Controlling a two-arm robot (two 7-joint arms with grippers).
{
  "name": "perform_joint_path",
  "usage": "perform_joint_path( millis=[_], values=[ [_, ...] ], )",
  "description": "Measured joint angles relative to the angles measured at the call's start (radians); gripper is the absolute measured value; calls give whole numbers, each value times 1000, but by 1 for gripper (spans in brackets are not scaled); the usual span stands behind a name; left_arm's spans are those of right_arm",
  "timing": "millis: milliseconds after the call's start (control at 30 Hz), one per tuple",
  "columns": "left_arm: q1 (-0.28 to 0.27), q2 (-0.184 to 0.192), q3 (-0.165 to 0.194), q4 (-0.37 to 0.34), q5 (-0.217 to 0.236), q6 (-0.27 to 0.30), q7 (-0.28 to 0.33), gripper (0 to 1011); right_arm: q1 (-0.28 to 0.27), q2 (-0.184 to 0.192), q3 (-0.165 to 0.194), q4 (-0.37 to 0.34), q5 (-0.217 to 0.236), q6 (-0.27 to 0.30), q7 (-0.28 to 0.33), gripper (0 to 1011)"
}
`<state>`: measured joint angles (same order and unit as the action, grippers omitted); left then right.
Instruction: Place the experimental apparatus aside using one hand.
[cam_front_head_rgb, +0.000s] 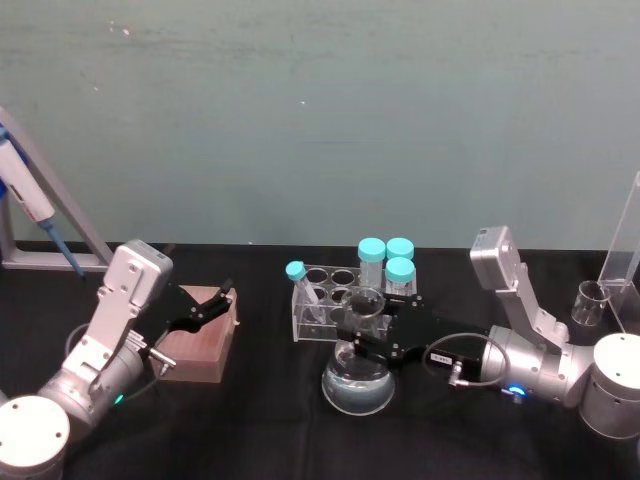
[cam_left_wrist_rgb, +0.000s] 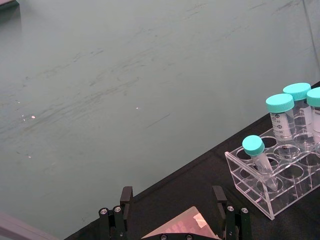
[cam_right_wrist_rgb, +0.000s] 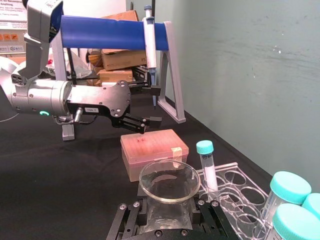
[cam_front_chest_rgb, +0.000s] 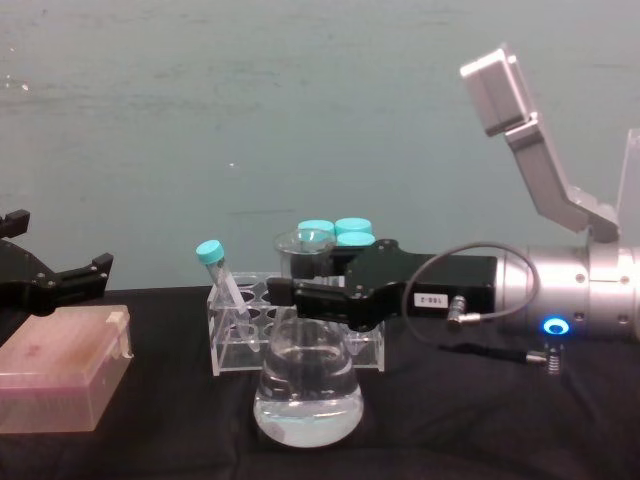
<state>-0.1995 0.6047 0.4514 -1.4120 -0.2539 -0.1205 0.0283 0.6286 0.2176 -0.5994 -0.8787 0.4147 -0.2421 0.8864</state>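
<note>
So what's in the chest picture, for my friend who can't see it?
The right tool grips the neck of a conical flask of clear liquid just above a black table. Behind it stands a clear rack of teal-capped tubes. At left, the open left tool hovers over a pink box.

Open left pincer (cam_left_wrist_rgb: 172, 210) above pink box (cam_left_wrist_rgb: 182, 229); capped tubes (cam_left_wrist_rgb: 281, 117) in clear rack (cam_left_wrist_rgb: 272, 187).

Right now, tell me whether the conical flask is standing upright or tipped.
Upright. The conical flask is held just above the black table, liquid level in its base, its neck between the right gripper fingers.
</note>
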Motion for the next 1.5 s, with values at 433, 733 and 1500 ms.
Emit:
perform_joint_path(
  millis=[433,733,1500],
  values=[
    [0,0,0,0,0,0,0,1000,-84,88,27,-169,39,71,-73,452],
    [0,0,0,0,0,0,0,1000,-142,145,53,-265,57,97,-127,452],
    [0,0,0,0,0,0,0,1000,-262,228,172,-389,43,127,-316,452]
  ],
)
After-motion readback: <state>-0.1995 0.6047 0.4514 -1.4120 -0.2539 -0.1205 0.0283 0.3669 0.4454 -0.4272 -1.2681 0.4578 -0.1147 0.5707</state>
